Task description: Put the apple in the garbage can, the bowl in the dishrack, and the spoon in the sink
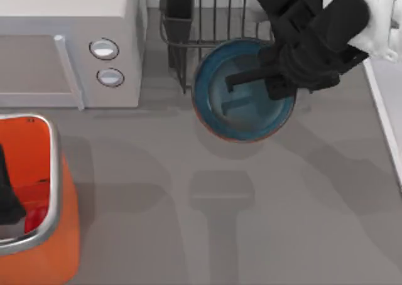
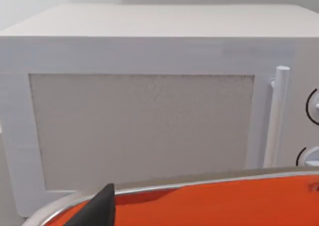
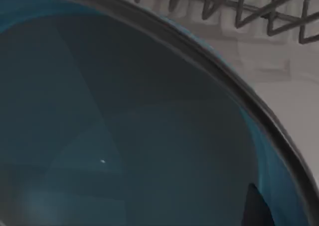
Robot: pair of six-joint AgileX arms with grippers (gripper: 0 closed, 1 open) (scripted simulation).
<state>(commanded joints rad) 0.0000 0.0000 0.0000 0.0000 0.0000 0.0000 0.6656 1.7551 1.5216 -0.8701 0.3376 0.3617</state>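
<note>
The blue bowl [image 1: 242, 100] with its reddish-brown rim hangs at the front edge of the dark wire dishrack [image 1: 210, 18], overlapping the rack's lowest bar. My right gripper [image 1: 276, 81] is shut on the bowl's right rim, with one finger reaching inside. In the right wrist view the bowl's inside [image 3: 124, 136] is very close, with the rack's wires [image 3: 259, 9] behind it. My left gripper [image 1: 6, 200] hovers over the orange garbage can [image 1: 53, 235]. A red round shape, the apple [image 1: 34, 219], lies inside the can. The spoon is out of view.
A white microwave [image 1: 69, 40] with two round knobs stands at the back left, and it also shows in the left wrist view [image 2: 149, 86] beyond the can's silver rim [image 2: 199, 181]. The sink's white rim [image 1: 383, 115] runs along the right edge.
</note>
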